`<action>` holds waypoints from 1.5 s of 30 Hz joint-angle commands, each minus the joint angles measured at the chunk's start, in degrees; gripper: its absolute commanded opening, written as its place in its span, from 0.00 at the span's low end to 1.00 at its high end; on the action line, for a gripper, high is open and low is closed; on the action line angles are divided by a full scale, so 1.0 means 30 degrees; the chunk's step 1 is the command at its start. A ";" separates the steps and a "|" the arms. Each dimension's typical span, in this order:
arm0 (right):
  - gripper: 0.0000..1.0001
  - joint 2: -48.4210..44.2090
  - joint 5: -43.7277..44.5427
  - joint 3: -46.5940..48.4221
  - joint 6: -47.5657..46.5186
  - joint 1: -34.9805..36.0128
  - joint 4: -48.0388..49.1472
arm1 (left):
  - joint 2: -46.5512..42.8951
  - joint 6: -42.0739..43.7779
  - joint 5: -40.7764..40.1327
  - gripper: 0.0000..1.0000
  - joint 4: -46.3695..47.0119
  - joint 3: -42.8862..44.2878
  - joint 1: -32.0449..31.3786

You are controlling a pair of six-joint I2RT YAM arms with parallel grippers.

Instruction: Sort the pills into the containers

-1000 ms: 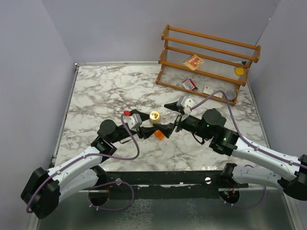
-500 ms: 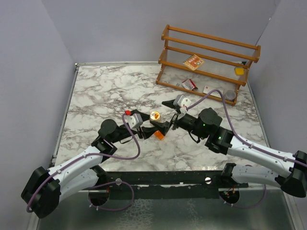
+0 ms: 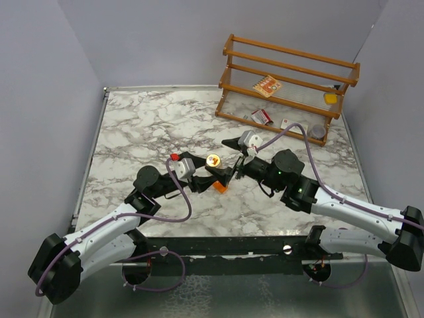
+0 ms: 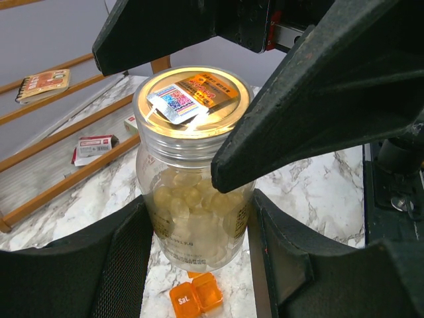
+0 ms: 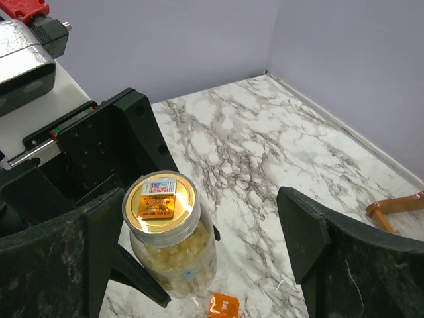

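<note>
A clear jar point(image 4: 192, 199) full of tan-yellow pills, capped by a gold lid point(image 4: 192, 99), stands upright between the pads of my left gripper point(image 4: 199, 228), which is shut on its body. The jar point(image 3: 214, 159) sits mid-table in the top view. A tiny orange box point(image 4: 195, 298) marked "Sat" lies on the marble just below and in front of it, also seen as the orange box point(image 3: 220, 187) point(image 5: 224, 306). My right gripper point(image 5: 202, 225) is open wide, one finger on each side of the jar point(image 5: 169, 248) without touching it. In the top view the right gripper point(image 3: 232, 159) meets the left gripper point(image 3: 222, 173).
A wooden rack point(image 3: 291, 79) stands at the back right with a red-and-white packet point(image 3: 267, 86) on its shelf and a yellow object point(image 3: 330, 98). More packets point(image 3: 262, 117) and a grey round tin point(image 3: 318, 131) lie at its foot. Walls close in on both sides.
My right arm has moved slightly left, keeping its open fingers around the jar. The left gripper and the jar have barely shifted.
</note>
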 commanded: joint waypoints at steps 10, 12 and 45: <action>0.87 -0.0061 0.0867 -0.0243 0.0248 0.0128 0.1358 | -0.0449 0.0043 0.0338 0.00 0.0457 -0.0053 -0.0103; 0.81 -0.0004 0.0681 -0.0247 0.0285 0.0115 0.1344 | -0.0394 0.0081 0.0299 0.00 0.0448 -0.0046 -0.0088; 0.01 -0.1616 -0.3999 -0.0153 -0.1291 0.0095 -0.1364 | 0.1640 -0.1840 0.8175 0.00 0.0420 0.1607 -0.0103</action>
